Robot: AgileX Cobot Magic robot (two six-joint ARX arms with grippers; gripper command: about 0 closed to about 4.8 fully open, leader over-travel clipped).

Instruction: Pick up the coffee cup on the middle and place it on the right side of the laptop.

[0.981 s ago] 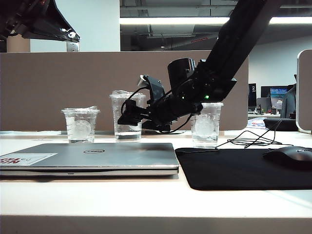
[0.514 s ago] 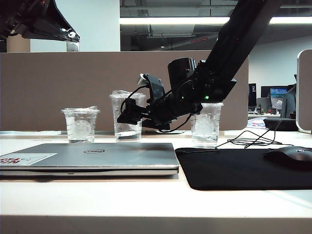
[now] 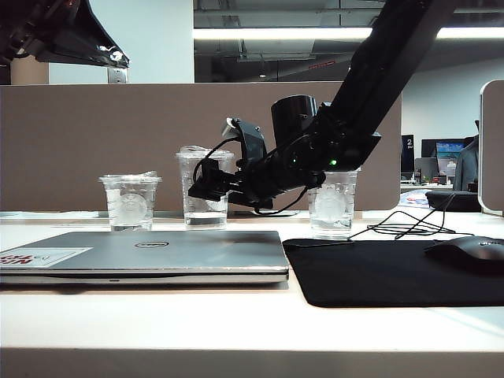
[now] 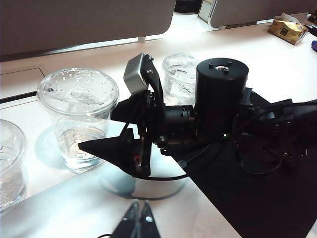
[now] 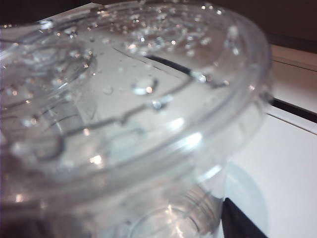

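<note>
The coffee cup (image 3: 205,187) stands upright on the bench (image 3: 252,323) in the middle of a row of three clear cups, beyond the far edge of the closed laptop (image 3: 146,256). A shorter cup (image 3: 130,201) is to its left and another cup (image 3: 331,203) to its right, partly behind the arm. The right gripper (image 3: 206,187) reaches in from the right, low and nearly level, with its jaws spread wide at the coffee cup's right side; whether the fingers touch the wall cannot be told. The right wrist view is filled by the cup's clear lid (image 5: 133,94) (dotted with droplets), very close to the lens. The left gripper (image 4: 138,218) hangs well above the bench on the left, its two tips together with nothing between them. To the right of the laptop lies a black mouse mat (image 3: 394,272) with a mouse (image 3: 466,253) on it, and a thin black cable (image 3: 402,224) trails behind.
</note>
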